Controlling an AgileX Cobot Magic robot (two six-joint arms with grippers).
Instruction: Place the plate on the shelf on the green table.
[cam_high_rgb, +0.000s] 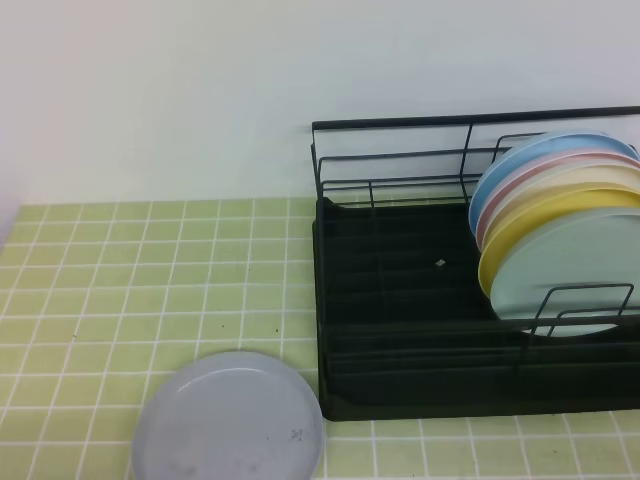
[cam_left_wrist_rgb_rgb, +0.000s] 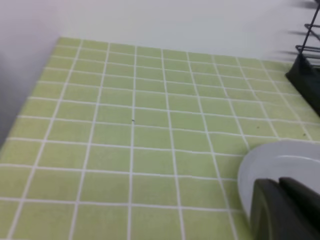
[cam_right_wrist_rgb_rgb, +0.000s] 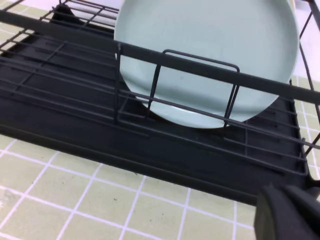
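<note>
Your left gripper (cam_left_wrist_rgb_rgb: 287, 210) is closed, holding nothing, in front of the grey plate. Your right gripper (cam_right_wrist_rgb_rgb: 290, 215) is closed and empty too, near the rack (cam_high_rgb: 400, 300) front. The plate lies flat on the green table (cam_high_rgb: 150, 270), at 8 o'clock from the rack, touching its corner.

Left gripper (cam_left_wrist_rgb_rgb: 280, 212) seen only as two matte black fingers (cam_left_wrist_rgb_rgb: 267, 210), blocky with rounded tops, pressed side by side, right gripper (cam_right_wrist_rgb_rgb: 292, 215) likewise a pair of plain black fingers (cam_right_wrist_rgb_rgb: 275, 215), smooth, unmarked, no cables or screws showing on either
</note>
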